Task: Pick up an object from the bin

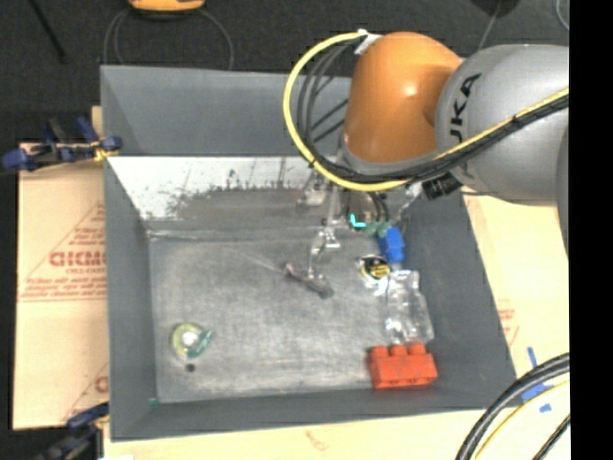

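My gripper [319,257] reaches down below the arm's wrist into the middle of the bin. Its lower end is right at a small dark, flat thing [308,279] lying on the floor there; whether it grips that thing I cannot tell. A blue cylindrical piece [392,245] lies just to the right of the gripper. Beside it sits a small yellow-and-black thing [374,270].
A clear plastic piece [407,307] lies to the right, with a red toy brick [403,366] below it near the front right corner. A pale green round thing [189,339] rests at the front left. The arm's orange cover hides part of the bin's back right.
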